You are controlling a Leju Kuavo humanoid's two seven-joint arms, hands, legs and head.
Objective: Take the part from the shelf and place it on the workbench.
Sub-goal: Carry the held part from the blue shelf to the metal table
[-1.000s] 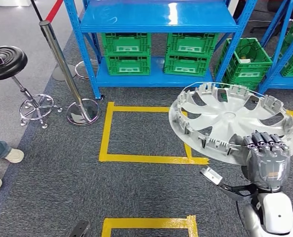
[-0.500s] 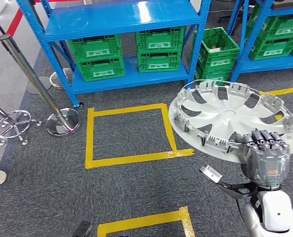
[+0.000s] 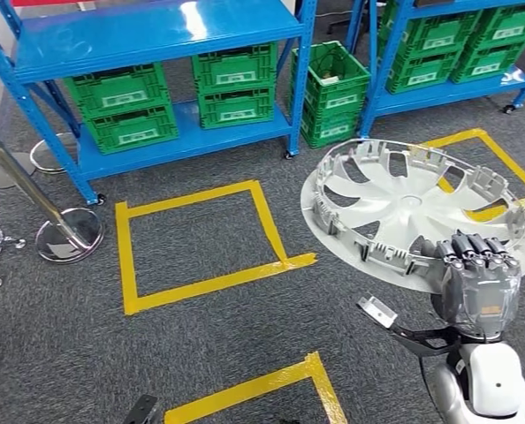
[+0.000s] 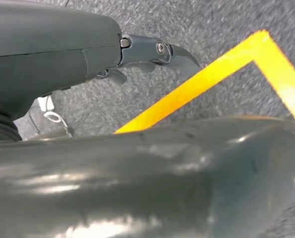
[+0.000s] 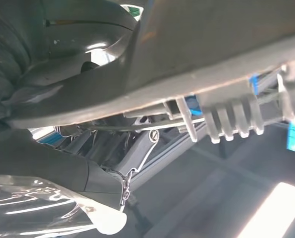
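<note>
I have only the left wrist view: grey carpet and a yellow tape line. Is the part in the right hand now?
Observer: Yes. In the head view the right hand grips the silver wheel cover at its near rim.
Operator: Is the cover hanging down or lying flat?
Observer: Nearly flat, a little tilted, with its ribbed inner side up.
Operator: What stands ahead of the robot?
Observer: A blue shelf with green crates on its lower level, beyond a yellow tape square on the carpet.
</note>
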